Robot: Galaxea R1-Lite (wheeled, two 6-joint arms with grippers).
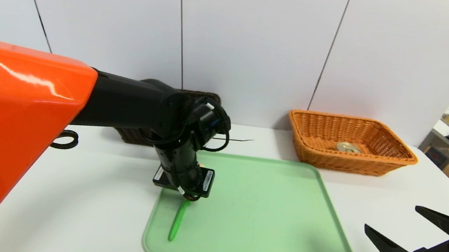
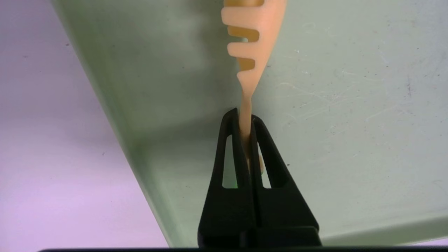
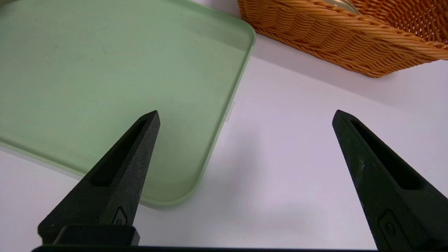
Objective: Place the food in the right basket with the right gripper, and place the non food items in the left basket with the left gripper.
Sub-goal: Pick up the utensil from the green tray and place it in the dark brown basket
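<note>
In the left wrist view, the black pointed left gripper [image 2: 245, 117] has its fingers clenched on the yellow toothed pasta fork with green handle [image 2: 260, 38]; next, it should lift toward the dark brown wicker basket [image 1: 131, 135]. The black right gripper [image 3: 246, 117] is parked beside the green tray [image 3: 196, 185], fingers wide apart.
</note>
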